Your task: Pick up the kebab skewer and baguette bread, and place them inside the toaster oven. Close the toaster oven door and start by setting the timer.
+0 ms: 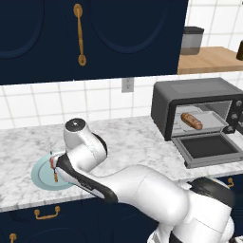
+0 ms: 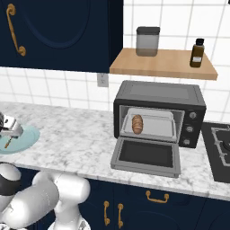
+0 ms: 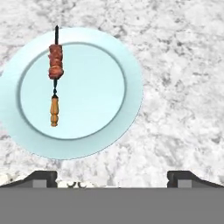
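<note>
1. Kebab skewer (image 3: 54, 74) lies flat on the pale blue plate (image 3: 109, 127), which sits on the marble counter (image 3: 183, 87). In the hand view it occupies the plate's 9 o'clock half, pointed tip toward 12 o'clock, wooden handle toward 6 o'clock.
2. Baguette bread (image 2: 137, 124) already rests on the tray inside the toaster oven (image 2: 159, 96). Toaster oven door (image 2: 146, 155) hangs fully open, lying flat toward the counter edge.
3. Gripper (image 3: 112, 177) hovers above the plate with its fingers spread wide and nothing between them. The skewer lies at roughly 11 o'clock from the fingertip midpoint, well apart from both tips.
4. Handling, as a judgement: the skewer looks light and stiff, thin along the stick, so it may roll or pivot in a grip. The meat chunks near the upper half offer the thickest and least slippery hold. The handle is the alternative, but a hold there would leave the far end free to swing.
5. Next move likely calls for shifting the hand over the meat, with the fingers straddling the stick crosswise.
6. Markings: no brand or legible writing is visible on the oven, plate or shelf containers, though the bottle has a white label.
</note>
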{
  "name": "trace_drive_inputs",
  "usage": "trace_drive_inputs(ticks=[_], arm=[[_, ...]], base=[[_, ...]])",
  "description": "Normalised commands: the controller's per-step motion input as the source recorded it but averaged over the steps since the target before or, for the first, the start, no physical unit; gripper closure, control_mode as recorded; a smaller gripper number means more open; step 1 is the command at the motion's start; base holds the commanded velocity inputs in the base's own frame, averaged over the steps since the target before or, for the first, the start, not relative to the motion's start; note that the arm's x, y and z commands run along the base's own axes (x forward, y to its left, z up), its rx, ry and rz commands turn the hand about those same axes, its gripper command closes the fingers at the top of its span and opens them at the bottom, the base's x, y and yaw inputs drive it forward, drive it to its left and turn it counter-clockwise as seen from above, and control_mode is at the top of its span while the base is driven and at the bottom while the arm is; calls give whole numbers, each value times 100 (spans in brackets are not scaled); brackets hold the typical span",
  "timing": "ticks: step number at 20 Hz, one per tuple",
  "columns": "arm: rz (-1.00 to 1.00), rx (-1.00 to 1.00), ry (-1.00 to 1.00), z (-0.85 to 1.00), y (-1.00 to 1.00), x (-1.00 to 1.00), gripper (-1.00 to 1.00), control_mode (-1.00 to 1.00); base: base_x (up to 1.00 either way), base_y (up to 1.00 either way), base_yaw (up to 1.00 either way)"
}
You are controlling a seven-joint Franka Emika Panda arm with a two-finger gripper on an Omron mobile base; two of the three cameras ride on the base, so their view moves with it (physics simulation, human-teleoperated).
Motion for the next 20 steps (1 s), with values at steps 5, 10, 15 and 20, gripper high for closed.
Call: trace_drive_inputs(ticks=[5, 10, 15, 20], arm=[[14, 2, 9, -41, 89, 30, -100, -100], [11, 1, 7, -21, 20, 28, -100, -100], [3, -7, 0, -15, 1, 17, -100, -100], [0, -8, -4, -26, 5, 23, -100, -100]], base=[[0, 0, 0], [0, 0, 0], [0, 0, 0], [0, 0, 0]])
